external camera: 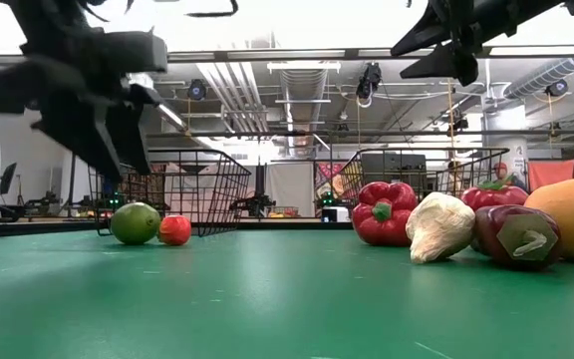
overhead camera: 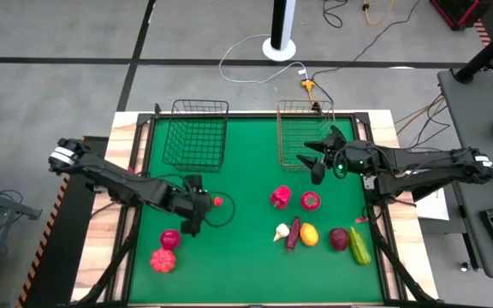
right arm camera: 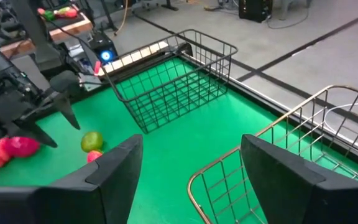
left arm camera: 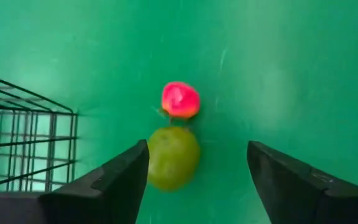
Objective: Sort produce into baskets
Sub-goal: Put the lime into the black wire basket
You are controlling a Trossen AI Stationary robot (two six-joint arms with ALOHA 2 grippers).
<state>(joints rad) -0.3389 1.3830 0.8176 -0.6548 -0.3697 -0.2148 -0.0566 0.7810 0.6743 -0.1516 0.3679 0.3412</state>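
Note:
My left gripper [left arm camera: 197,149] hangs open above a green lime [left arm camera: 173,157] that rests on the green table, with a small red fruit [left arm camera: 180,99] just beyond it. In the low view its fingers [external camera: 108,140] end above the lime [external camera: 135,222], clear of it. In the high view the gripper [overhead camera: 199,205] hides the lime. My right gripper [right arm camera: 191,140] is open and holds nothing, raised over the near edge of the copper basket [overhead camera: 305,133]. The black basket [overhead camera: 197,133] stands left of it.
Produce lies at the near right: a red pepper [overhead camera: 281,198], a red round piece [overhead camera: 311,201], white garlic [overhead camera: 281,231], a purple piece [overhead camera: 294,233], a yellow one [overhead camera: 309,234] and a green one [overhead camera: 359,246]. A magenta piece [overhead camera: 169,239] and a red one [overhead camera: 163,261] lie near left.

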